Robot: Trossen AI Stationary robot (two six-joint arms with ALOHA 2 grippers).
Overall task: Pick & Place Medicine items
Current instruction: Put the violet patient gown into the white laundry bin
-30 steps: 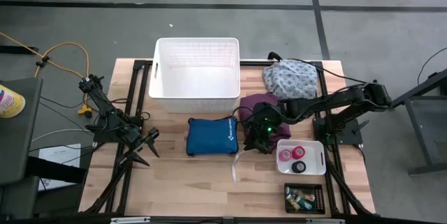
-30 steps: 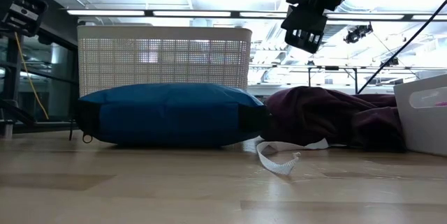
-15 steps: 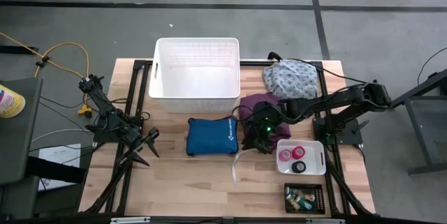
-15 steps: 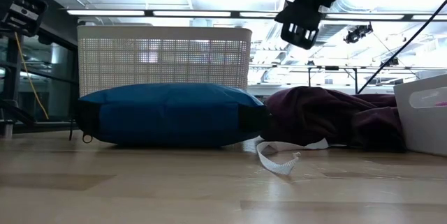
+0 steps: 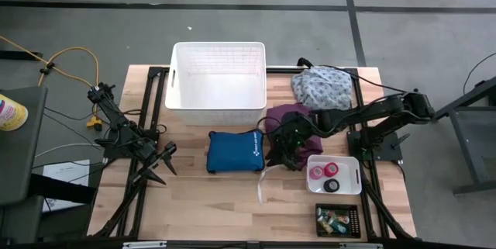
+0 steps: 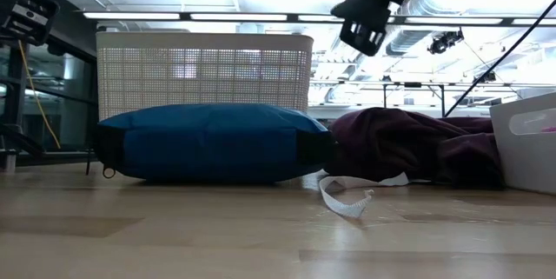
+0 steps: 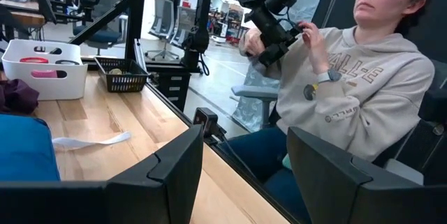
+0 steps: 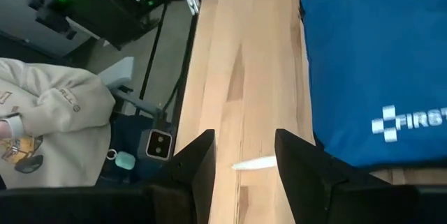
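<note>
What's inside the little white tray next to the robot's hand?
The white tray holds a pink roll, a red roll and a black roll. Anything beneath them is hidden.

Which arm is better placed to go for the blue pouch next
Right. The right gripper hangs open beside the blue pouch, while the left gripper waits open by the table's left edge.

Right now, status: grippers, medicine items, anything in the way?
Right gripper open, empty, up over the blue pouch edge. Left gripper open, parked at table's left. Bandage rolls untouched in white tray. Nothing blocking.
</note>
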